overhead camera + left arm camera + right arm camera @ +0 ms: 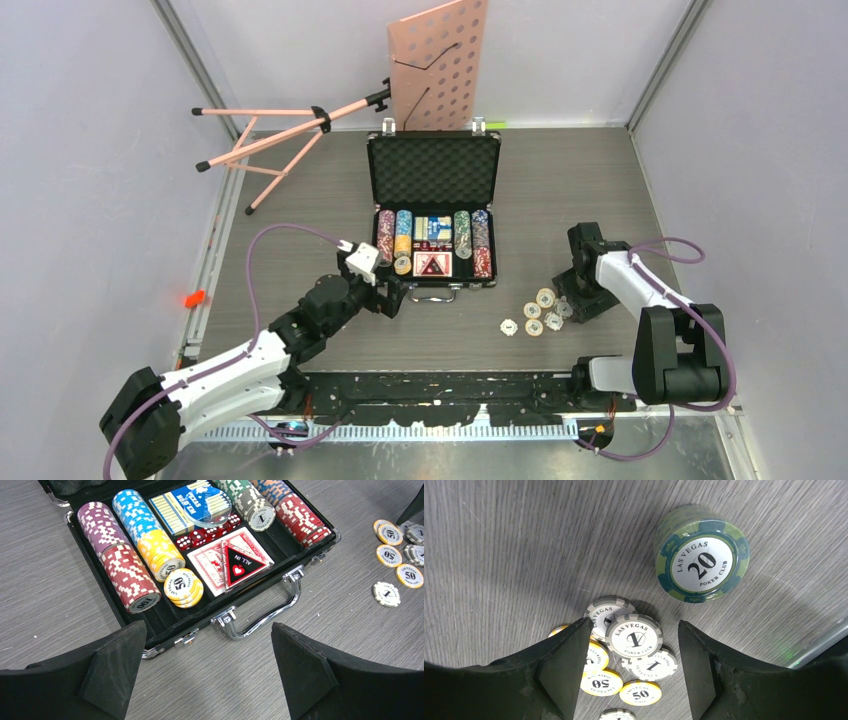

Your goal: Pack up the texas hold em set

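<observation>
1. The black briefcase [432, 168] lies open mid-table, its foam-lined lid tipped back and its handle toward the arms; I judge it stays open because chips remain outside it.
2. A pink music stand [440, 60] lies toppled behind the case, legs out to the left and its perforated desk against the back wall; it looks to be no part of the job.
3. The left gripper [207, 630] hovers just in front of the handle, jaws spread wide and holding nothing; it seems parked clear of the trays.
4. The right gripper [634, 625] is low over the loose pile to the right of the case, jaws apart and empty, straddling a white 1 chip [634, 637] without touching it; probably lining up a pick.
5. Chip rows [130, 515] fill the side troughs on edge; a few yellow 50 chips [182, 585] lie flat in the front gap, not yet lined up.
6. The card decks [192, 505] and red dice [207, 535] sit in the centre compartments.
7. A tall stack of green 20 chips [701, 555] stands just beyond the right jaws; more scattered chips [540, 310] lie near it.
8. The table [300, 200] is grey wood-grain laminate; plain white panels [90, 150] wall it in.
</observation>
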